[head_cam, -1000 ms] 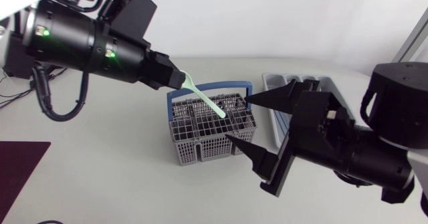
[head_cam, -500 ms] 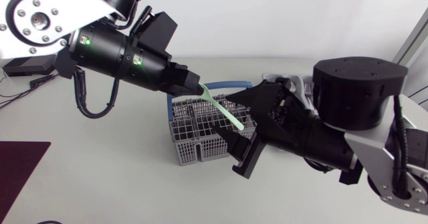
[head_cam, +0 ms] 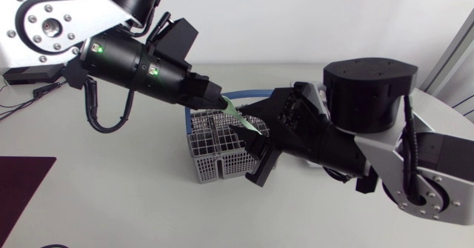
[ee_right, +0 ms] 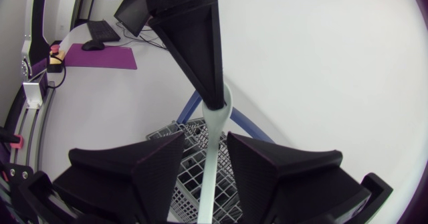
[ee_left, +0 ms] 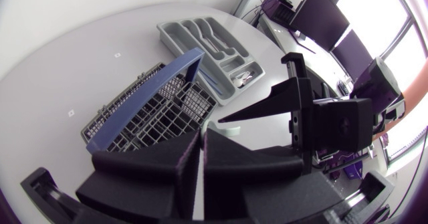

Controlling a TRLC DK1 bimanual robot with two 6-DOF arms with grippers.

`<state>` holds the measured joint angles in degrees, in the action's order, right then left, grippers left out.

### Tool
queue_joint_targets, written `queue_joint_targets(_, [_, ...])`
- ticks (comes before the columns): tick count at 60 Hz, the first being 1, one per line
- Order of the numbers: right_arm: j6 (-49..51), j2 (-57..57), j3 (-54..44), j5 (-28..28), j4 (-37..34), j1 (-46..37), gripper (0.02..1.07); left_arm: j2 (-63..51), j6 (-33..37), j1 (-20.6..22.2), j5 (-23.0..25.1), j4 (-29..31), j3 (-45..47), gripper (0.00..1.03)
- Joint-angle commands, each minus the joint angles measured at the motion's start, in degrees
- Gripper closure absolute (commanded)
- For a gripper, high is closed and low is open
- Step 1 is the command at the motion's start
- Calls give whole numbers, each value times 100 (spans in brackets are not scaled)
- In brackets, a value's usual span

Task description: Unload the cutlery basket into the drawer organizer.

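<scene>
Seemingly a handover: the left gripper [ee_left: 200, 136] is clamped on the green plastic utensil [ee_right: 217, 120], which runs between the parted fingers of the right gripper [ee_right: 205, 145] (above the cutlery basket [head_cam: 215, 161]). Next, I judge, the right must close before the left releases.

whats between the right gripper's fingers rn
The pale green plastic utensil, pinched at its upper end by the left gripper, runs between the open fingers of the right gripper toward the cutlery basket. The right wrist view shows it.

Pale grey table [head_cam: 111, 196] with a dark purple mat [head_cam: 22, 185]
</scene>
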<state>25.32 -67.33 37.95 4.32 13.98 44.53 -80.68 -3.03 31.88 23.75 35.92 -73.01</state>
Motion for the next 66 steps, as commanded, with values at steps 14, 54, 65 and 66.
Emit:
queue_joint_targets(14, [17, -122, 151, -177, 114, -68, 80, -114, -137, -6, 69, 46, 59, 91])
queue_joint_targets(54, [25, -193, 151, -89, -9, -68, 101, -53, -207, 90, 69, 73, 42, 91])
queue_joint_targets(65, [17, -17, 45, 148, -176, -85, 101, 0, -269, 20, 69, 90, -108, 32])
queue_joint_targets(66, [17, 1, 45, 157, -202, -85, 101, 9, -269, 11, 69, 90, -125, 25])
